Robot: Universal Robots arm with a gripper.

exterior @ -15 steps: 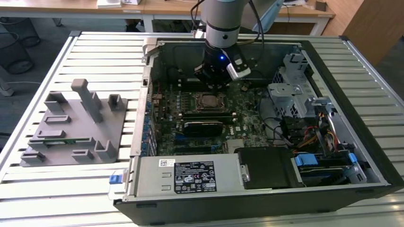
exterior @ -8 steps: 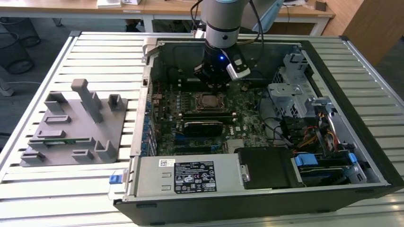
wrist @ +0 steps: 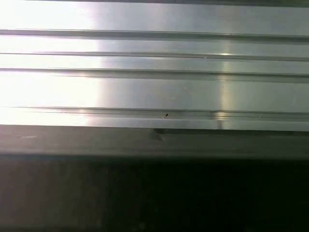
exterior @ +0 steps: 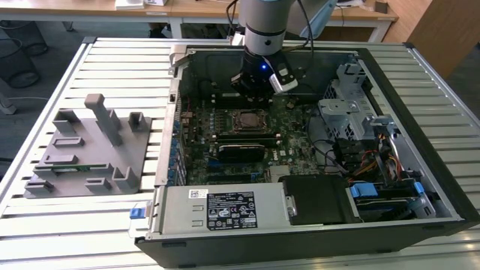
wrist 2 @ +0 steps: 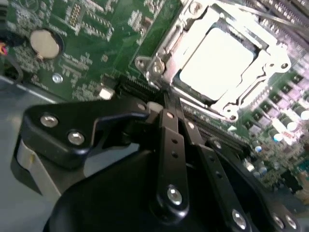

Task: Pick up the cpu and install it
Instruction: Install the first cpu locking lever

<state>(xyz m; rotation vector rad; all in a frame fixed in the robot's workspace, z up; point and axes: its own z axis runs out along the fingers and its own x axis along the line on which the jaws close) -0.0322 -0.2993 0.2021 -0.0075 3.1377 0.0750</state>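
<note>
The cpu sits in its socket on the motherboard, just ahead of the claw in the second wrist view, with the socket's metal frame around it on all sides. In the exterior view the claw hangs inside the open case, just above and behind the socket, with the chip showing as a small dark square in the frame's middle.

The claw's fingers look drawn together, tips meeting with nothing between them, and they stand apart from the chip, not touching it.

The task looks close to done: the chip lies flat and square in the socket as far as can be told, though whether the retaining frame is latched cannot be told.

As for handling, the cpu is likely light, stiff and thin, with a smooth metal top that gives little grip. The safe hold would be on two opposite edges of the rim, held level, since the contacts beneath and the socket's pins are probably delicate and a tilted seat could damage them. Pressing on the lid or sliding it sideways in the socket would be the risk.

Beside the case, well away from the claw, a grey fixture stands on the slatted desk.
</note>
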